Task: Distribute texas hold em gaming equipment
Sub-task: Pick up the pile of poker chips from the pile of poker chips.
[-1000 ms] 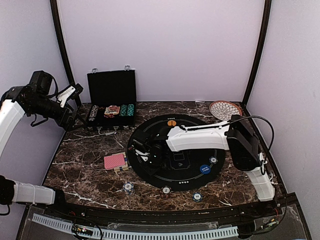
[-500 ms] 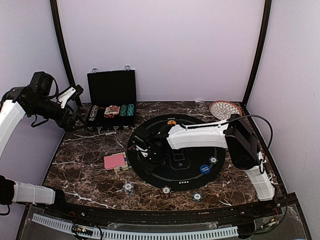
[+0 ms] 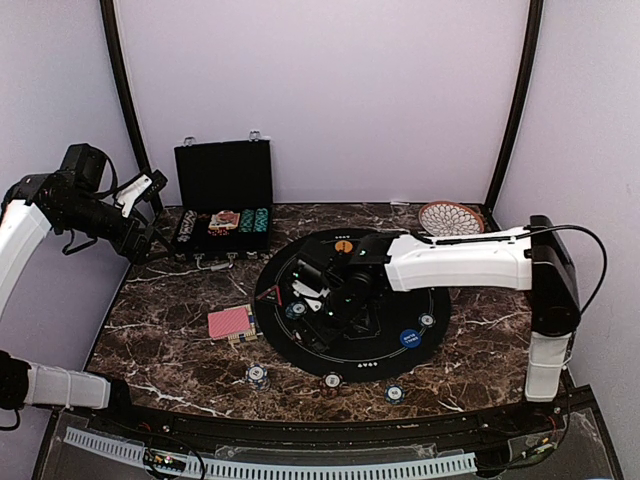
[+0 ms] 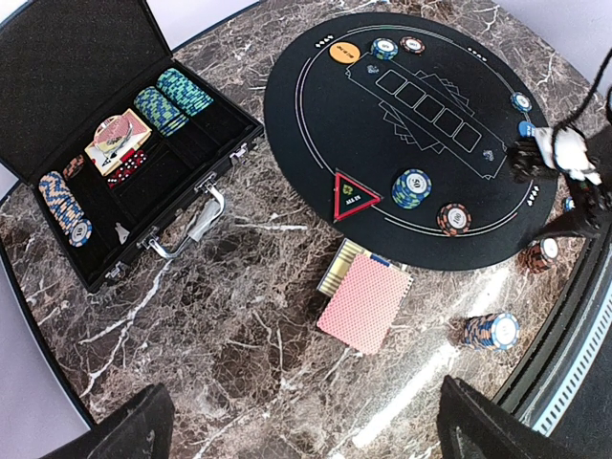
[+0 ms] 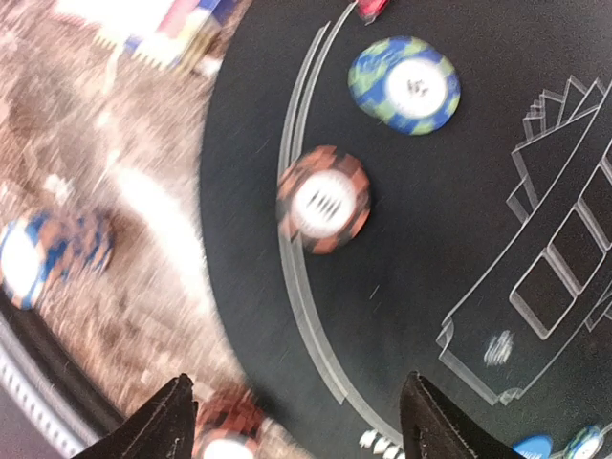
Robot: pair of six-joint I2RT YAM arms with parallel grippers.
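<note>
pinkish-red card deck (image 4: 366, 303) face down, long axis toward black mat (image 4: 316, 124)

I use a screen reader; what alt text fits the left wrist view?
A red-backed card deck lies on a row of chips on a marble table beside a round black mat holding chip stacks and an orange disc. An open black case with chips sits at upper left; the open left gripper frames the bottom corners.

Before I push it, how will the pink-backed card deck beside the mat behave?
The card deck seems to rest on a row of cream-and-blue chips, so a push would probably slide it off. Raised off the glossy marble table, it likely slides easily and offers an edge to pinch.
</note>
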